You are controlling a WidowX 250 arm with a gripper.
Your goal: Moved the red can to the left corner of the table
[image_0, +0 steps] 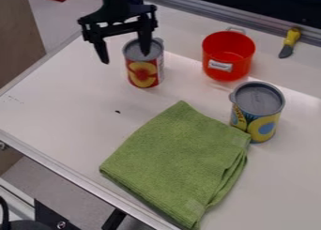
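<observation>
See jaws spread wide apart and pointing down on the black gripper, beyond the green cloth and to the left of its far corner. Find one finger farther left of the cloth and the other overlapping the grey lid of the red can in this view; cannot tell if touching it. Note the red can upright on the white table, beyond the cloth and a little left of its far corner, well apart from the fabric. Make out a red and yellow label below the lid.

Farther out, see the red pot upright beyond the cloth, to the right of its far corner, with a pale label at the front and a grey handle at the back. Find the yellow-and-blue can upright just beside the cloth's right corner, under a grey lid; cannot tell if touching the fabric. Spot the yellow-handled tool lying farther beyond the cloth, toward the right, with a dark blade. Notice a small dark speck left of the cloth's far corner. See the cloth itself folded in layers, lying flat.
</observation>
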